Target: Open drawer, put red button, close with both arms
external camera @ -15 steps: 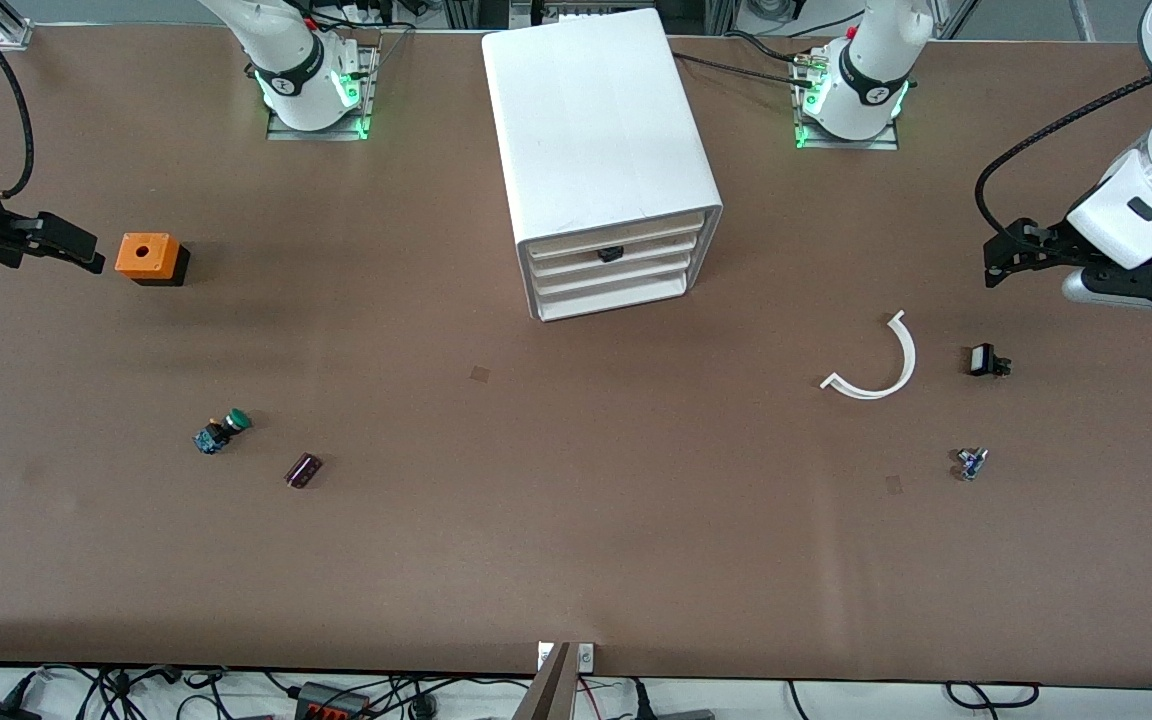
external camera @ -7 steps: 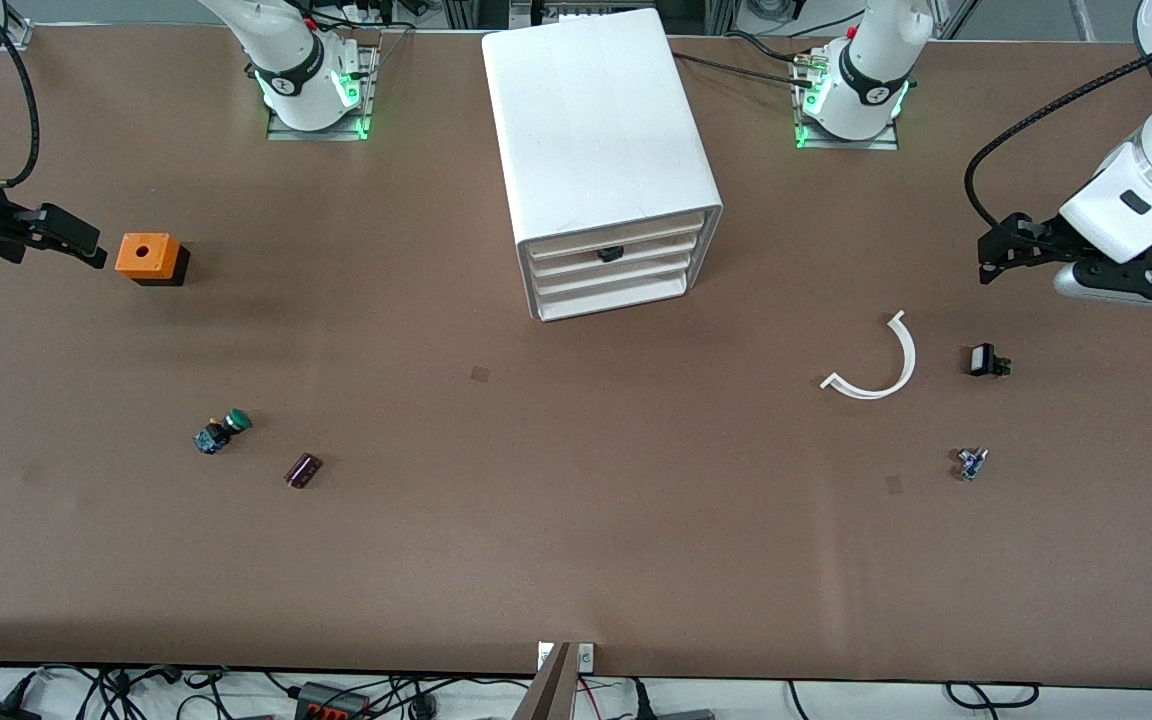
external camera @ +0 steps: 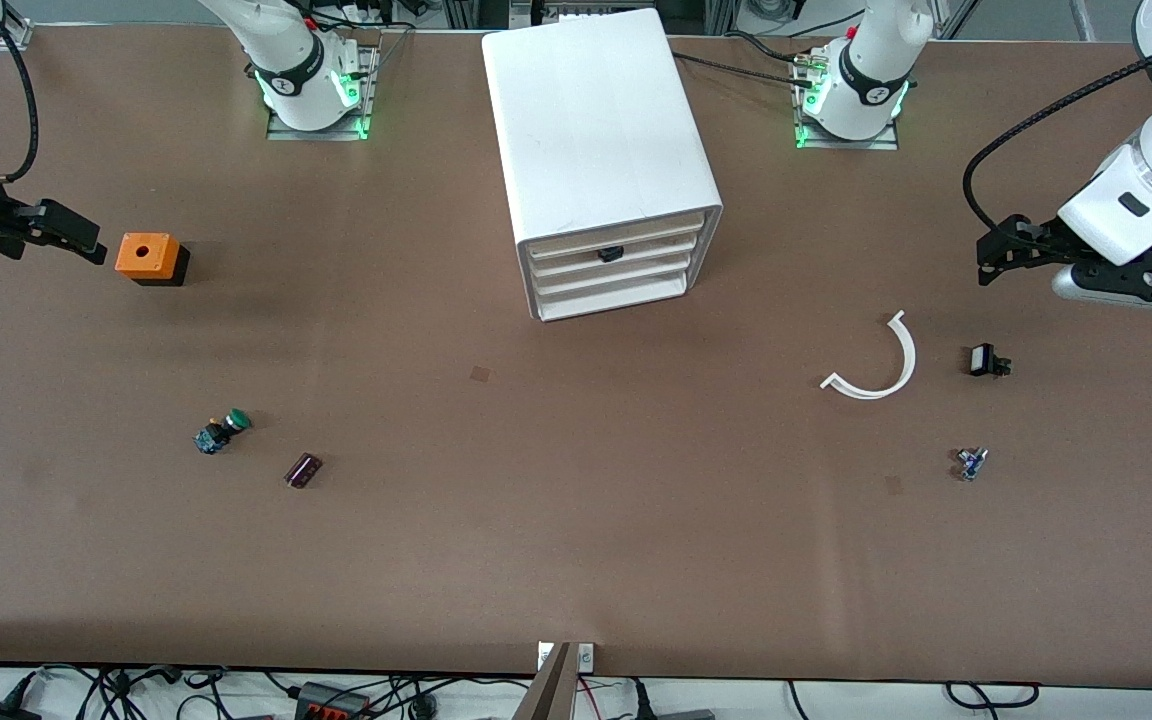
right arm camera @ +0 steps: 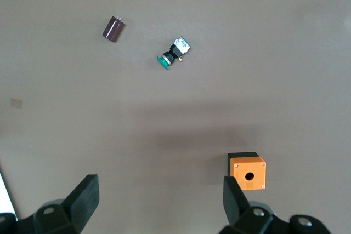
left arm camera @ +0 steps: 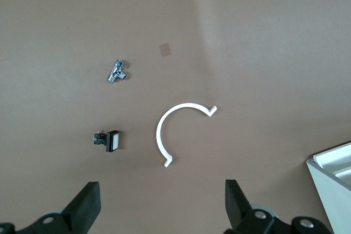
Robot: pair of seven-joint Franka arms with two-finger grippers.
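Note:
No red button shows in any view; the only push-button is green-capped (external camera: pixel 224 431). The white drawer cabinet (external camera: pixel 596 140) stands between the two arm bases, its drawers shut, with a small black handle (external camera: pixel 609 254) on an upper drawer. A corner of the cabinet shows in the left wrist view (left arm camera: pixel 334 182). My left gripper (external camera: pixel 998 250) is open and empty, up over the left arm's end of the table, with bare table under it in its wrist view (left arm camera: pixel 162 201). My right gripper (external camera: pixel 76 240) is open and empty beside the orange box (external camera: pixel 148 256), as its wrist view (right arm camera: pixel 159 190) shows.
The orange box with a hole (right arm camera: pixel 248 171), the green button (right arm camera: pixel 174 54) and a dark purple part (external camera: pixel 303 469) lie at the right arm's end. A white curved strip (external camera: pixel 881 365), a black switch (external camera: pixel 985 360) and a small metal part (external camera: pixel 970 462) lie at the left arm's end.
Both grippers have barely moved. Nothing on the table has moved.

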